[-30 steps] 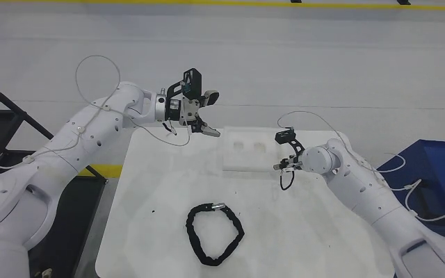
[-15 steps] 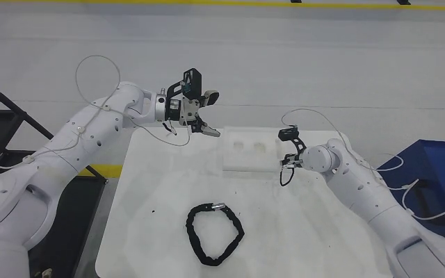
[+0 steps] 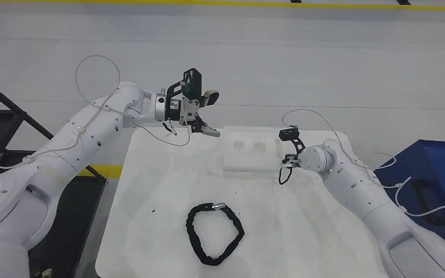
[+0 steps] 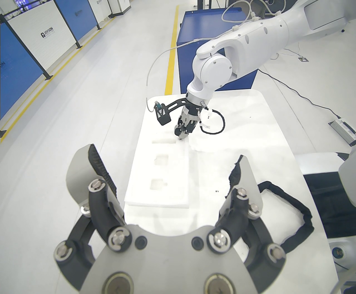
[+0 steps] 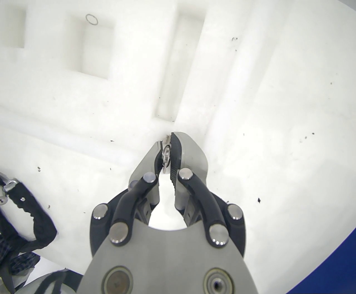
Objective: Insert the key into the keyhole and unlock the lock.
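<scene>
Overhead, a white table (image 3: 160, 229) is seen on a pale grey floor crossed by a yellow line (image 3: 208, 3), with a blue cabinet (image 3: 417, 167) beside its right edge. A white foam tray (image 3: 250, 161) with cut-out recesses lies along the table's far side, and the chain lock (image 3: 190, 231), a closed black loop with a silver lock body at its far end, lies nearer the front, well apart from both arms.

From the left wrist, blue wall panels (image 4: 16, 55) are shown at the room's edge. The left gripper (image 4: 167, 156) is held high over the table's far edge with its jaws spread wide and nothing between them.

From the right wrist, the key (image 5: 166, 156) is shown pinched between the pads of the right gripper (image 5: 167, 140), which is closed on it. The tips are pointed down at the end of a narrow slot (image 5: 178, 69) in the foam. A thin ring (image 5: 91, 19) is seen in a square recess.
</scene>
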Motion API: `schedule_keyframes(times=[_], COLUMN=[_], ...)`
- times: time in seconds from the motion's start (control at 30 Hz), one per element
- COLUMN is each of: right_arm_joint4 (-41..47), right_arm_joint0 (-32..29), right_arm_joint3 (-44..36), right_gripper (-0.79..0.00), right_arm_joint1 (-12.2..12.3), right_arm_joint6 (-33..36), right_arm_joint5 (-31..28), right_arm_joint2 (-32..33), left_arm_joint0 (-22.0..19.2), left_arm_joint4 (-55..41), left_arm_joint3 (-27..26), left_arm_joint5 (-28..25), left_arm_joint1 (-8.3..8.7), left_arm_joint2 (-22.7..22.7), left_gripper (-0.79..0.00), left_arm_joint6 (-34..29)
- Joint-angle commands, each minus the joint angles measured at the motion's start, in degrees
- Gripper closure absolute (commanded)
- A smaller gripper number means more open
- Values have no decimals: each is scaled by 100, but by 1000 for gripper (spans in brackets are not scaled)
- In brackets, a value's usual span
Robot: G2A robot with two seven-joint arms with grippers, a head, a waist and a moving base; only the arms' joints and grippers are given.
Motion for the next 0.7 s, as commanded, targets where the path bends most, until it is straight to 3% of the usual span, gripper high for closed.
schedule_keyframes(times=[0.0,0.33,0.67], right_arm_joint4=[-37,-405,-356], right_arm_joint0=[18,49,-342], right_arm_joint3=[33,-287,-1413], right_gripper=[0,0,0], right_arm_joint1=[-25,-34,230], right_arm_joint6=[0,135,467], right_arm_joint5=[19,319,339], right_arm_joint2=[-10,110,800], left_arm_joint0=[0,0,0], left_arm_joint4=[0,0,0], left_arm_joint3=[0,0,0], left_arm_joint5=[0,0,0], left_arm_joint1=[0,0,0], left_arm_joint2=[0,0,0], left_gripper=[-785,-785,-785], left_arm_joint6=[0,0,0])
